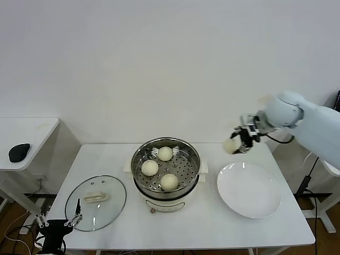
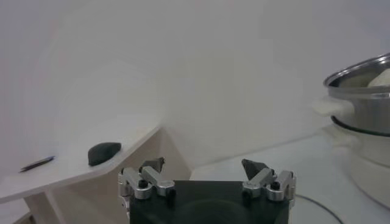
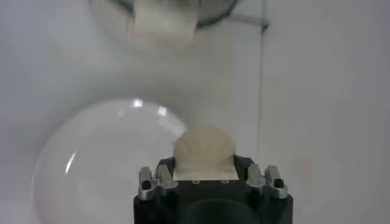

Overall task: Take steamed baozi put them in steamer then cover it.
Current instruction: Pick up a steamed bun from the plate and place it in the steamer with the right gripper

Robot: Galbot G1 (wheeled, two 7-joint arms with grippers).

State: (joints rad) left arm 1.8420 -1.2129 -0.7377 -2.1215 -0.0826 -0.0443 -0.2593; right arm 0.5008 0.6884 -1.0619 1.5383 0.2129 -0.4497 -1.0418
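Three pale baozi (image 1: 165,153) (image 1: 150,167) (image 1: 169,181) lie in the shiny steel steamer (image 1: 139,159), which sits on its cream pot base at the table's middle. My right gripper (image 1: 237,142) is shut on a fourth baozi (image 1: 231,145) and holds it in the air above the far edge of the white plate (image 1: 255,199), right of the steamer. The held baozi (image 3: 204,152) shows between the jaws in the right wrist view. The glass cover (image 1: 111,204) with its cream handle lies flat on the table left of the steamer. My left gripper (image 1: 59,222) hangs open and empty at the table's front left corner.
A side table (image 1: 37,130) at the left carries a black mouse (image 1: 19,152). The steamer's rim and base (image 2: 359,91) show in the left wrist view. The wall stands close behind the table.
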